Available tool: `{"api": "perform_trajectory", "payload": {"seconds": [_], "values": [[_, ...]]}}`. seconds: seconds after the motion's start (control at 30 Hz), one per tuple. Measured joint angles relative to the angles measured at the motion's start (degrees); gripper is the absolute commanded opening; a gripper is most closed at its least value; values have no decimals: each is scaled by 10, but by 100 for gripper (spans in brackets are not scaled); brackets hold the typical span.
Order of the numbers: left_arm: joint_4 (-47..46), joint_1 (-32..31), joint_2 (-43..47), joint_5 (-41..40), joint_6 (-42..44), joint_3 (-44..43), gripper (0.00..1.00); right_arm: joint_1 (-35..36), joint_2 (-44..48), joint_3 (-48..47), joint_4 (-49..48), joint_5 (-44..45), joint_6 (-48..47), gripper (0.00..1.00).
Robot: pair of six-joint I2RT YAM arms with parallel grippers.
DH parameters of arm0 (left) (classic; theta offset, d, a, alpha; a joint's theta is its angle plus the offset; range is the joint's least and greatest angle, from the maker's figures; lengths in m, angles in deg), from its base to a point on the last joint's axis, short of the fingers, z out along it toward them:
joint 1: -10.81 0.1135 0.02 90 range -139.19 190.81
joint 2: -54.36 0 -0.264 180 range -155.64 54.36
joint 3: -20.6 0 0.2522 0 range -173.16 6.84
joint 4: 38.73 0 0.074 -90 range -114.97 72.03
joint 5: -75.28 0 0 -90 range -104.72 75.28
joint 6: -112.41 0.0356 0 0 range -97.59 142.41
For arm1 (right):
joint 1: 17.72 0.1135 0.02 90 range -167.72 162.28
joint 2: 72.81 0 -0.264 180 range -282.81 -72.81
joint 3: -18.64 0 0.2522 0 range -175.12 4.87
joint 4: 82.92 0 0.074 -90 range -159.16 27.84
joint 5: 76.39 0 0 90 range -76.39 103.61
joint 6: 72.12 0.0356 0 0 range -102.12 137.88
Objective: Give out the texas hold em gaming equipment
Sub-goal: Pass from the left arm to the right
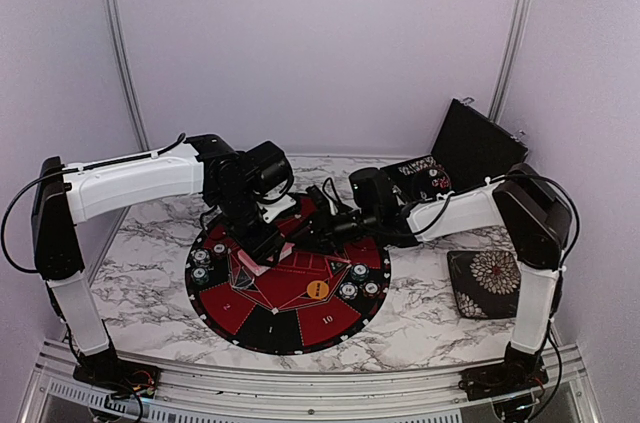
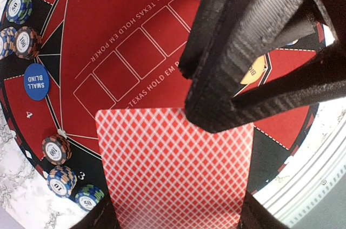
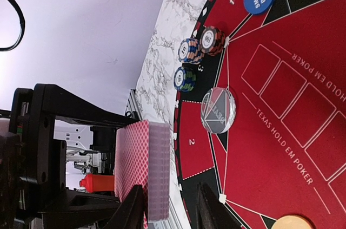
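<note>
The deck of red-backed playing cards [image 3: 141, 170] sits pinched between the left gripper [image 2: 175, 215] fingers, above the round poker mat [image 1: 262, 315] at mid-tabletop. The right gripper [image 3: 168, 207] reaches in just beside the deck; its fingers stand partly spread, and whether they pinch a card I cannot tell. On the mat already: chip stacks [image 2: 60, 170] at seat 3, more chips [image 2: 19, 28] further round, the blue small-blind disc [image 2: 36, 82], an orange disc [image 1: 317, 289] and a clear dealer puck [image 3: 218, 111]. A red-backed card lies at the far end of the 5 printed card boxes and the others look bare, so by my reading chips and buttons are mostly placed and dealing remains. The black case [image 1: 478, 143] stands open far right; the flowered tray [image 1: 487, 283] lies near right.
</note>
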Motion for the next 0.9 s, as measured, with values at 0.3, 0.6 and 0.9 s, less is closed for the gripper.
{"api": "perform_trajectory", "payload": {"seconds": [0.3, 0.6, 0.9], "values": [[0, 0, 0, 0, 0, 0, 50, 0, 13, 19, -14, -6, 20, 63], [0, 0, 0, 0, 0, 0, 50, 11, 3, 22, -67, -33, 58, 60], [1, 0, 0, 0, 0, 0, 50, 30, -48, 21, -130, -54, 115, 53]]}}
